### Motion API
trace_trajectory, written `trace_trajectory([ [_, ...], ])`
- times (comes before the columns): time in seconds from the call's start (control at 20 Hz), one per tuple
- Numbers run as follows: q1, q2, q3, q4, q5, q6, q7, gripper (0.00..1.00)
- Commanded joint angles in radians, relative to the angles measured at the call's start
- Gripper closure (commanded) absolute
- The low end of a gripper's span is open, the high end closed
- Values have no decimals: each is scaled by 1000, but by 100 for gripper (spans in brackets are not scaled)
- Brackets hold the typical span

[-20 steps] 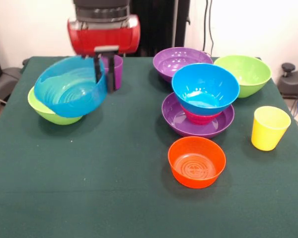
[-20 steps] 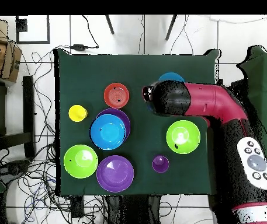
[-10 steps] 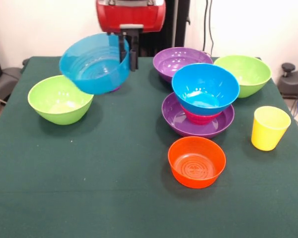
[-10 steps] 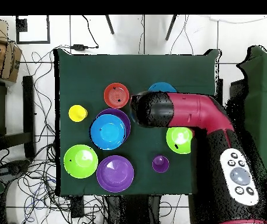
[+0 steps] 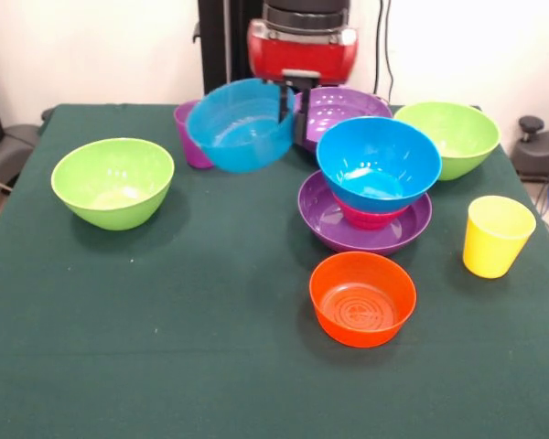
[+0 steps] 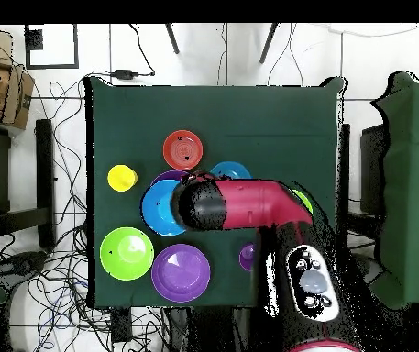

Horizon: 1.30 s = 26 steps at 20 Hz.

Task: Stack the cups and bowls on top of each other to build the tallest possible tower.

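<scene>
My gripper [image 5: 290, 108] is shut on the right rim of a translucent blue bowl [image 5: 241, 126] and holds it tilted in the air at the back middle. Just right of it stands the tower: a wide purple bowl [image 5: 313, 215] as base, a small red-pink bowl [image 5: 366, 218] in it, and a large blue bowl [image 5: 378, 163] on top. The purple cup [image 5: 188, 137] stands behind the held bowl. The yellow cup [image 5: 497, 235] stands at the right. In the overhead view the arm [image 6: 240, 203] covers the gripper; the held bowl [image 6: 231, 170] shows beside it.
Loose bowls stand around: lime green at the left [image 5: 113, 181], lime green at the back right [image 5: 448, 137], purple at the back [image 5: 340, 112], orange at the front [image 5: 361, 297]. Bare green cloth [image 5: 165, 347] fills the front left.
My gripper has carried the translucent blue bowl from above the left lime green bowl across to the right, and now lower, close to the tower. Nothing else has moved.
</scene>
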Motion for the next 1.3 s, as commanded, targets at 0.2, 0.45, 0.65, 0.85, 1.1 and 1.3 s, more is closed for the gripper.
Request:
trace_trajectory([
  [0.2,126,52,-99,100,18,-56,268,100],
  [0.45,228,-53,-148,100,52,65,325,100],
  [0.65,267,-61,-179,93,66,71,335,100],
  [0.85,296,-62,-207,92,83,70,340,100],
  [1.1,359,-36,-249,77,121,51,382,100],
  [1.3,379,14,-252,52,161,2,389,100],
])
